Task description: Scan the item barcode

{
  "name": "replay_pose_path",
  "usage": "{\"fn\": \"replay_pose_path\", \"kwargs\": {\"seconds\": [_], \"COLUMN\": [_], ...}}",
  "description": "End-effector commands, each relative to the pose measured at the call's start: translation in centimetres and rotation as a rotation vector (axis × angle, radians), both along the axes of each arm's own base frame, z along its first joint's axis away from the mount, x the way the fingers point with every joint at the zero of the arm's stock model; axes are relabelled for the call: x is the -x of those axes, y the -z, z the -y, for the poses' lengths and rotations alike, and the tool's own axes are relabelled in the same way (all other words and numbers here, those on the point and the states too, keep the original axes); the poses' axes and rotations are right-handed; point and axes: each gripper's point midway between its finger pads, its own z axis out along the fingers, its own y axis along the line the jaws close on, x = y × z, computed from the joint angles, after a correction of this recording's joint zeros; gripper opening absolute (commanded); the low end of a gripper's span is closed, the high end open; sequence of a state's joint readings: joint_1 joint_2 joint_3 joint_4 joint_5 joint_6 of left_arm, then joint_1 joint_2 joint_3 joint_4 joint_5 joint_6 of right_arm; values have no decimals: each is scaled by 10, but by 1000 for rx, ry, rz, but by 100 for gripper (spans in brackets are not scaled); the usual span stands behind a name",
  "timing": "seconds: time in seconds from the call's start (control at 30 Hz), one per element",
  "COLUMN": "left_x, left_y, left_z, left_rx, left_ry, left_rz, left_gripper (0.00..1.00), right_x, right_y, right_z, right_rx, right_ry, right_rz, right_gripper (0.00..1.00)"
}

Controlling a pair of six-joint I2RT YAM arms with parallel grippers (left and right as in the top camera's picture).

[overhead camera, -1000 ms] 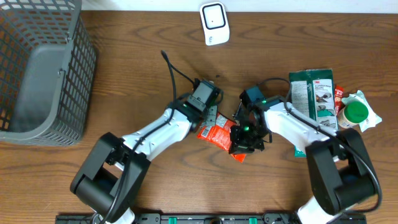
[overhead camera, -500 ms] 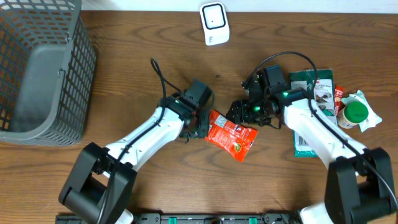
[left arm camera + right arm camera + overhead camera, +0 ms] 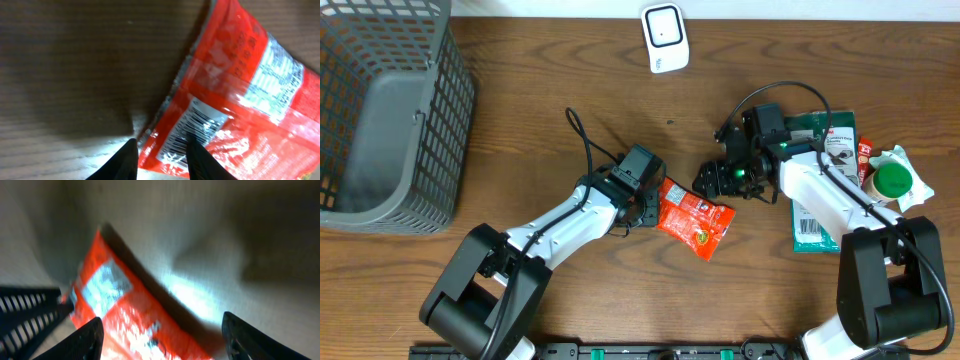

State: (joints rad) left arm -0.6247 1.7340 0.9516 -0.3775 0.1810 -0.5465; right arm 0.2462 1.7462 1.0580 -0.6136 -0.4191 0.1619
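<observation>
The item is a red foil packet (image 3: 695, 218) lying on the wooden table at centre. Its barcode (image 3: 197, 127) faces up near the left end, close to the left fingers in the left wrist view. My left gripper (image 3: 648, 205) is part open at the packet's left edge; its dark fingertips (image 3: 161, 161) straddle that corner. Just right of and above the packet, my right gripper (image 3: 715, 180) is open, and the packet (image 3: 115, 310) shows below its widely spread fingers (image 3: 165, 340), untouched. A white scanner (image 3: 664, 38) stands at the table's far edge.
A grey mesh basket (image 3: 380, 110) fills the far left. A green package (image 3: 825, 150), a green-lidded bottle (image 3: 892, 180) and other items lie at the right, beside the right arm. A black cable (image 3: 582, 140) loops above the left arm.
The right gripper has opened, let go of the packet and drawn back up and to the right. The left gripper stayed part open, and the packet shifted slightly right.
</observation>
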Motion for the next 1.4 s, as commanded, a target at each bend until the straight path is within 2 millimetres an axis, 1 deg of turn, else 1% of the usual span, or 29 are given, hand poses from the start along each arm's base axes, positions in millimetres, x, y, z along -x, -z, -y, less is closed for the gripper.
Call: {"fn": "replay_pose_path", "kwargs": {"seconds": [0.0, 0.1, 0.2, 0.3, 0.4, 0.47, 0.53, 0.63, 0.67, 0.73, 0.77, 0.83, 0.97, 1.1, 1.2, 1.23, 1.3, 1.37], "left_x": [-9, -19, -31, -41, -50, -52, -51, -41, -35, -16, -10, 7, 30, 48, 50, 49, 47, 42], "left_y": [11, 9, 6, 3, -3, -12, -21, -34, -36, -35, -33, -22, -1, 13, 18, 20, 21, 20], "left_z": [-17, -22, -23, -27, -32, -34, -39, -44, -42, -34, -32, -28, -22, -13, -1, 5, 11, 15], "left_rx": [-89, -103, -90, -77, -72, -66, -78, -87, -75, -38, -30, -39, -72, -98, -91, -82, -69, -62], "left_ry": [-45, -55, -39, -56, -74, -51, -50, -48, -39, -6, 6, 26, 17, 41, 74, 87, 95, 97], "left_rz": [43, 80, 121, 145, 150, 141, 128, 91, 71, -3, -30, -83, -158, -198, -183, -168, -151, -127], "left_gripper": [34, 34, 34, 34, 35, 35, 34, 34, 29, 27, 26, 26, 26, 26, 26, 26, 26, 26], "right_x": [23, 37, 46, 53, 60, 61, 55, 40, 35, 22, 16, 5, -7, -8, -5, -2, 4, 14], "right_y": [8, 8, 9, 9, 10, 11, 10, 4, 1, -2, -3, -3, 0, 5, 12, 17, 22, 23], "right_z": [0, 0, 0, -7, -12, -14, -17, -22, -23, -22, -21, -16, -6, -3, -4, -4, -5, -12], "right_rx": [-12, -23, -23, -52, -52, -44, -51, -100, -115, -137, -139, -130, -82, -44, -32, -29, -35, -75], "right_ry": [-25, -29, -30, -46, -66, -85, -103, -100, -98, -71, -58, -36, 7, 11, 7, 13, 31, 16], "right_rz": [-96, -159, -196, -216, -227, -219, -181, -125, -109, -71, -55, -15, 23, 29, 10, -11, -53, -100], "right_gripper": [69, 66, 64, 64, 61, 61, 61, 60, 61, 62, 63, 64, 65, 65, 64, 62, 56, 50]}}
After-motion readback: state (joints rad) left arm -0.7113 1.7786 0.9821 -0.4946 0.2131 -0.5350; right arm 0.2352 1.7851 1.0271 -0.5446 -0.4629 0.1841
